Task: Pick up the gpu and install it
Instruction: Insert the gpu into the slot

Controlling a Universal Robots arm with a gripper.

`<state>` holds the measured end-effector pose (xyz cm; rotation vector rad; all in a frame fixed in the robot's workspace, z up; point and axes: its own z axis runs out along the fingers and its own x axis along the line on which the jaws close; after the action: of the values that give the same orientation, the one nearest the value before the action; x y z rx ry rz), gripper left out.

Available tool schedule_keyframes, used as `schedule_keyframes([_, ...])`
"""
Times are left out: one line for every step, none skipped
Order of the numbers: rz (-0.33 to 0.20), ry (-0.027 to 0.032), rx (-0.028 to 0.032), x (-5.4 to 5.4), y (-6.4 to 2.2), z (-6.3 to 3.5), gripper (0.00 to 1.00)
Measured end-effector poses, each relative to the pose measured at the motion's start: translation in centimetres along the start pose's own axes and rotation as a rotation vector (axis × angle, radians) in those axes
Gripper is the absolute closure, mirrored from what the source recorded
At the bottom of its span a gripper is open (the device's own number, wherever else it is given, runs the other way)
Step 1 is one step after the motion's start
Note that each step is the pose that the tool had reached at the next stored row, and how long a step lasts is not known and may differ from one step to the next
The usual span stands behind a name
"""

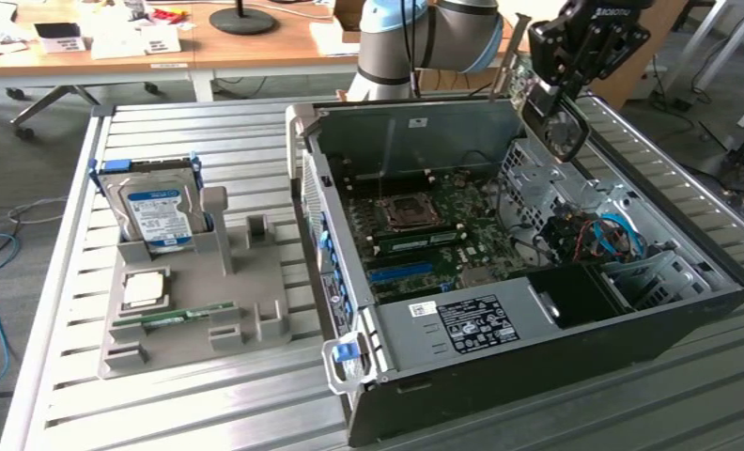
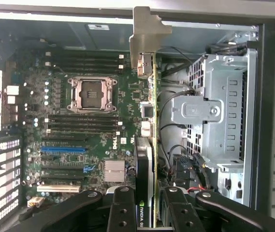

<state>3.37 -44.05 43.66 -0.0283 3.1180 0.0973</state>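
We see black metal gripper [image 2: 149, 203] clamped on thin dark silver-bracketed gpu [image 2: 148, 145], its long axis pointing straight out from the grip; green motherboard [image 1: 423, 225] lies at 7 o'clock in exterior view.

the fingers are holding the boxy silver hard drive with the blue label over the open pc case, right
No: the wrist view shows the fingers holding the thin dark expansion card with a silver-grey metal bracket over the open black computer case.
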Motion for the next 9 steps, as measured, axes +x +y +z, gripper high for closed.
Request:
schedule_keyframes([-0.012,0.0007,-0.0003,0.01,0.0,0.0,0.73])
schedule_keyframes([-0.025,0.0015,-0.0006,0.02,0.0,0.01,0.73])
schedule_keyframes([-0.038,0.0023,-0.0008,0.02,0.0,0.01,0.73])
schedule_keyframes([-0.051,0.0031,-0.0011,0.01,0.0,0.01,0.73])
schedule_keyframes([-0.063,0.0039,-0.0014,0.01,0.0,0.01,0.73])
schedule_keyframes([-0.076,0.0047,-0.0017,0.01,0.0,0.01,0.73])
schedule_keyframes([-0.087,0.0054,-0.002,0.02,0.0,0.01,0.73])
schedule_keyframes([-0.098,0.0061,-0.0022,0.02,0.0,0.01,0.73])
schedule_keyframes([-0.109,0.0068,-0.0025,0.02,0.0,0.01,0.73])
